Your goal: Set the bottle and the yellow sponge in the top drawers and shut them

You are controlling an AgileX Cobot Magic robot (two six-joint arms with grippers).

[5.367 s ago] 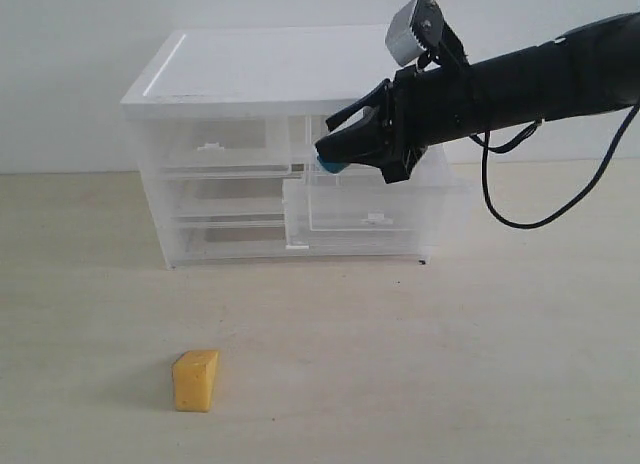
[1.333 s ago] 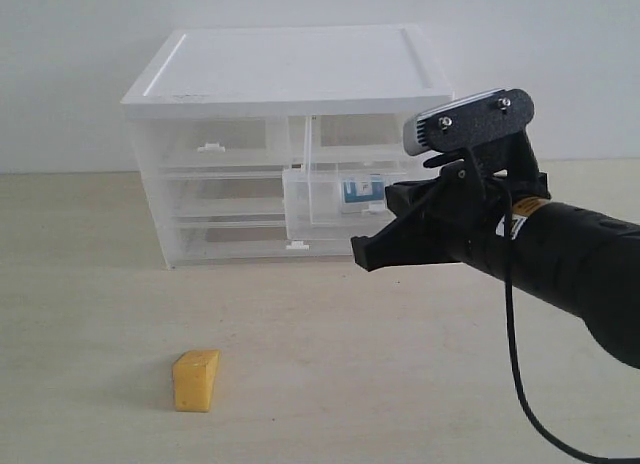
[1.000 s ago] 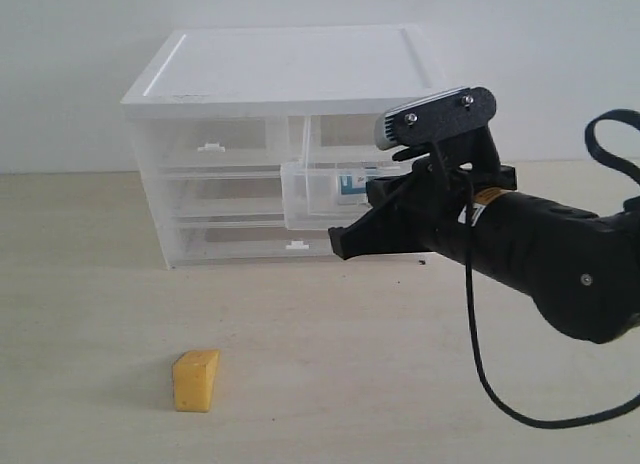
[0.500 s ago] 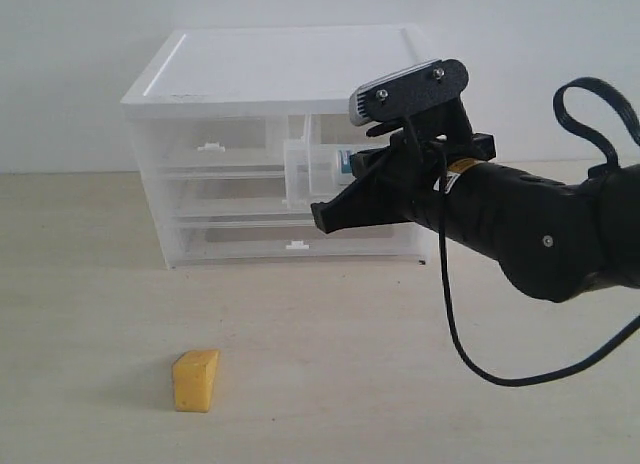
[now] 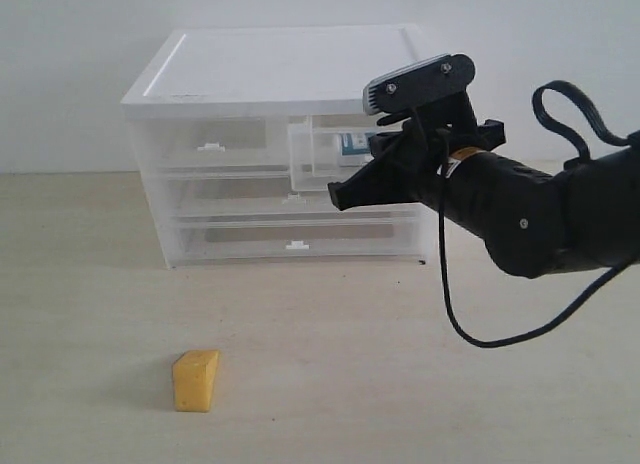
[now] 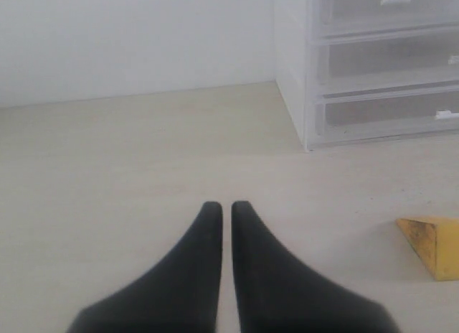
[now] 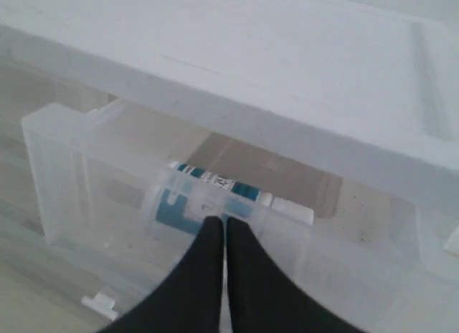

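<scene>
A plain, pale grey-white wall (image 5: 80, 44) is filling the whole back of the scene and is meeting a light beige desk (image 5: 450, 404) along 1 straight, level line. The desk is showing a faint wood grain and a matte finish. A translucent plastic cabinet (image 5: 290, 69) with a flat white top is standing toward the back of the desk, near the wall, with its 2 full-width drawers (image 5: 240, 236) sitting shut. Soft, even light is spreading over everything, leaving only faint shadows.

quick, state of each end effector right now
Left end effector: closed, holding nothing.
Right end effector: closed, holding nothing, tips at the front of the part-open top drawer.
</scene>
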